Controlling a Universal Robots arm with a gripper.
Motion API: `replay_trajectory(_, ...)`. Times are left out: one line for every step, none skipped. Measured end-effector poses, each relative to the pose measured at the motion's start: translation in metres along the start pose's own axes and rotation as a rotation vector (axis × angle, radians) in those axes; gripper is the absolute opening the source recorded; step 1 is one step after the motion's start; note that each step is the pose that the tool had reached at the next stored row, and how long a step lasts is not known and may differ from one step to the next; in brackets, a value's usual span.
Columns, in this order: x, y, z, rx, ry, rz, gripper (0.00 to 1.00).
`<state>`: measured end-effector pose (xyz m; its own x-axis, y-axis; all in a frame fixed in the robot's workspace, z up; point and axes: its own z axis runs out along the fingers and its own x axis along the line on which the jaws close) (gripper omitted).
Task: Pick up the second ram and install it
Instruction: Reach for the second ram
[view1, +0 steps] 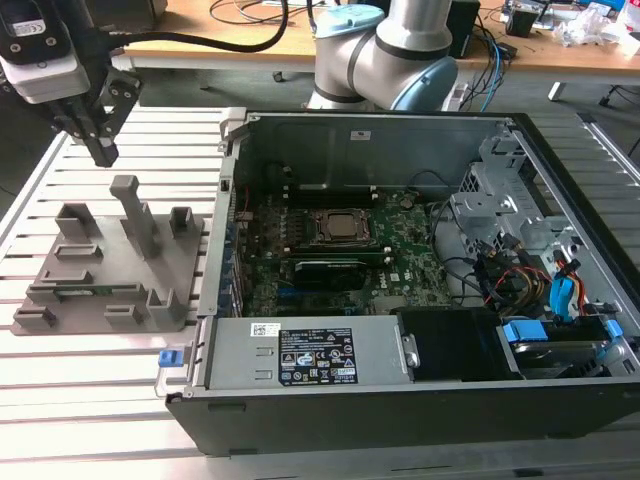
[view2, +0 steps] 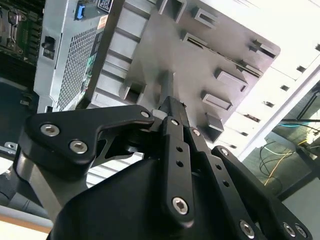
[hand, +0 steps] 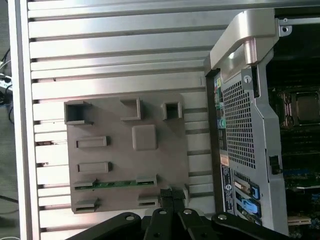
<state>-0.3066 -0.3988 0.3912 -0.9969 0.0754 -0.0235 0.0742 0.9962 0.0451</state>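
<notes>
In the exterior view's upper left, the black linked-metal jaws hang pinched together and empty above a matte grey plastic fixture with upright posts (view1: 110, 270) on the ribbed aluminium bench (view1: 60, 390). The second ram, a thin green circuit-board stick (view1: 92, 291), sits mostly sunk in a slot low on the fixture, left of the open black steel computer case (view1: 400, 430). In the second wrist view the screw-studded jaw links hide the fixture's (view2: 200, 65) near part, while in the first wrist view the ram (hand: 115, 184) is a narrow green strip between grey clips, close to the closed jaw tips.
</notes>
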Motion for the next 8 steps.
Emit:
replay_trajectory(0.0017,-0.0001,0.0,0.0,0.0,0.0,0.11)
replay_trajectory(0.0051,-0.0004,-0.0001,0.0,0.0,0.0,0.11)
replay_trajectory(0.0099,-0.0008,-0.0001,0.0,0.0,0.0,0.11)
replay_trajectory(0.0146,-0.0011,-0.0001,0.0,0.0,0.0,0.11)
replay_trajectory(0.0196,-0.0015,-0.0002,0.0,0.0001,0.0,0.11)
replay_trajectory(0.0215,-0.0016,-0.0002,0.0,0.0001,0.0,0.11)
replay_trajectory(0.0234,-0.0018,-0.0002,0.0001,0.0001,0.0,0.11)
replay_trajectory(0.0266,-0.002,-0.0002,0.0,0.0,0.0,0.11)
